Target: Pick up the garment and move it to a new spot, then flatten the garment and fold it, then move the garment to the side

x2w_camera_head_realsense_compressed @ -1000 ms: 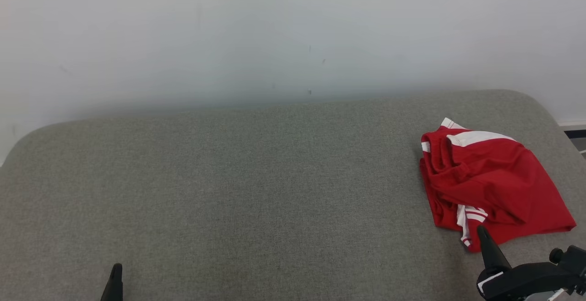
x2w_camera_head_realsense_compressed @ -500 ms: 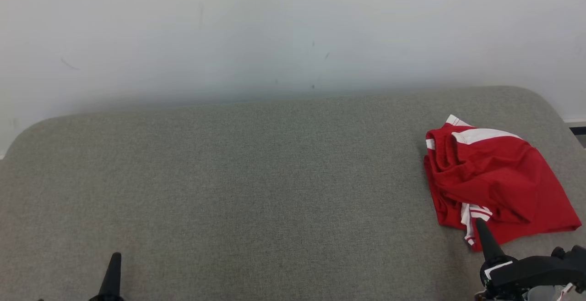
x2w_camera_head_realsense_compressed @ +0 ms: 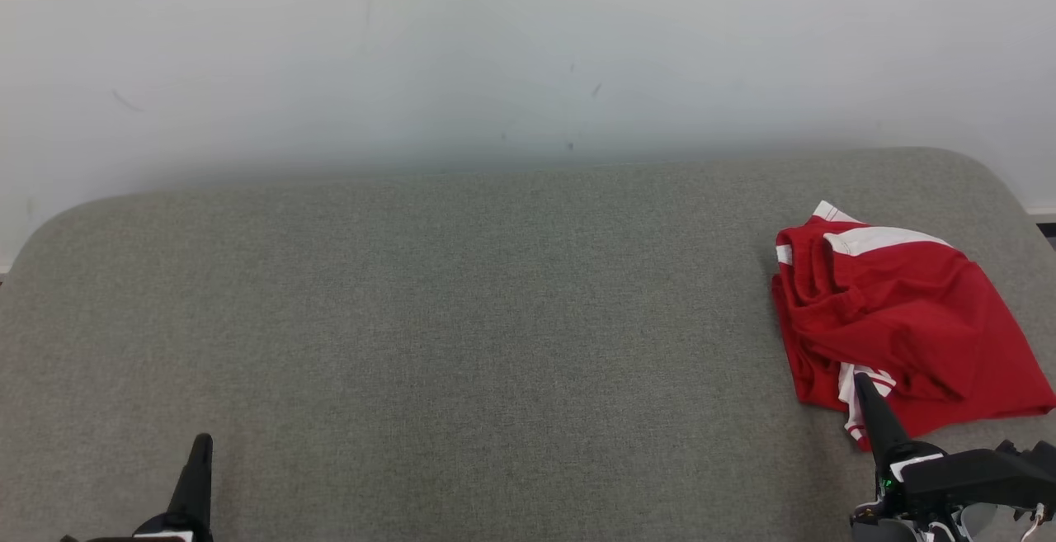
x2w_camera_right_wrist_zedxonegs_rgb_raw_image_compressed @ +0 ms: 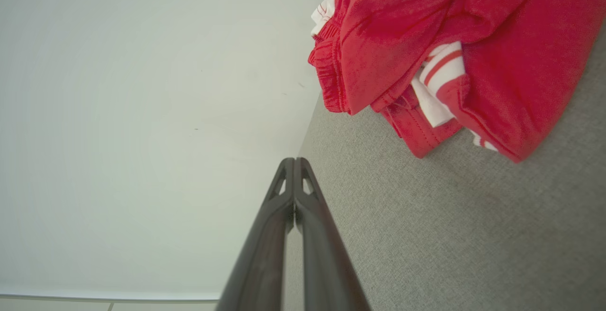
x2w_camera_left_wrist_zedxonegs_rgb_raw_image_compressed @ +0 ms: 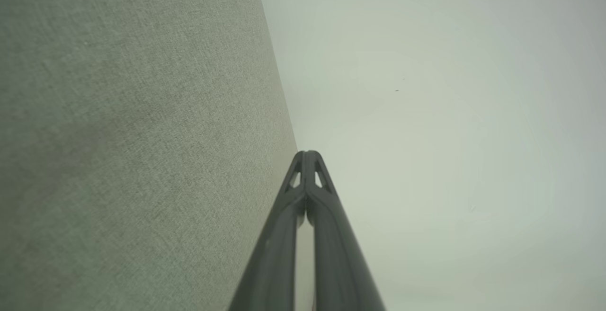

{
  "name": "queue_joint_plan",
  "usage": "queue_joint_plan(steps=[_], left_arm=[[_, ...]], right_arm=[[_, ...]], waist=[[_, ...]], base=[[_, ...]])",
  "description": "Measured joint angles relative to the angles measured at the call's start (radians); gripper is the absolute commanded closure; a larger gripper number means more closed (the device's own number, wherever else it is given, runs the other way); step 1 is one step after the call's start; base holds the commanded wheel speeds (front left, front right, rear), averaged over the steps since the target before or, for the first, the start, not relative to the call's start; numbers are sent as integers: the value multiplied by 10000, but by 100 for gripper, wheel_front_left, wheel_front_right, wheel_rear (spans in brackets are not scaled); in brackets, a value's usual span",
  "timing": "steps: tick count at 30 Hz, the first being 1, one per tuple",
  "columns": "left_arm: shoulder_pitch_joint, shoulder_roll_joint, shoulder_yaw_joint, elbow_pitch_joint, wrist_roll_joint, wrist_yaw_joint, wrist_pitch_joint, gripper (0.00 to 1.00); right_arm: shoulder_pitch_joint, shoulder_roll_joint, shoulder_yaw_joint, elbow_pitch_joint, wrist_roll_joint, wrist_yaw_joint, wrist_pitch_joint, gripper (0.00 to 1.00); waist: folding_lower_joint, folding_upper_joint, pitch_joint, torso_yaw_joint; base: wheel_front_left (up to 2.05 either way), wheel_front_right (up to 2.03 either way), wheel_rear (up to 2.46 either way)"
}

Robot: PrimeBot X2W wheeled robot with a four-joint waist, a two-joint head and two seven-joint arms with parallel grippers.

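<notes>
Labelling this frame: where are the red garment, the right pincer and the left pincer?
red garment (x2w_camera_head_realsense_compressed: 907, 311): head view, middle of the crumpled cloth.
right pincer (x2w_camera_right_wrist_zedxonegs_rgb_raw_image_compressed: 294, 163): right wrist view, where shut fingertips meet.
left pincer (x2w_camera_left_wrist_zedxonegs_rgb_raw_image_compressed: 307, 155): left wrist view, where shut fingertips meet.

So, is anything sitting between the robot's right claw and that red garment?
Nothing visible stands in the way. The right gripper, fingers shut together, is close to the near edge of the red garment. In the right wrist view, bare grey padded surface lies between them.
</notes>
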Motion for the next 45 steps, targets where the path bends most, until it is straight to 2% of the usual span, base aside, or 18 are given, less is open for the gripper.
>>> queue_joint_plan(steps=[15, 45], left_arm=[[-392, -259, 456, 140, -1912, -418, 416, 100], [-504, -274, 470, 157, -1979, -418, 416, 100]], right_arm=[[-208, 431, -589, 81, 1693, 360, 545, 100], [-216, 476, -596, 86, 1825, 401, 556, 100]], waist=[[0, 0, 175, 91], [0, 0, 178, 94]], base=[[0, 0, 0], [0, 0, 0]])
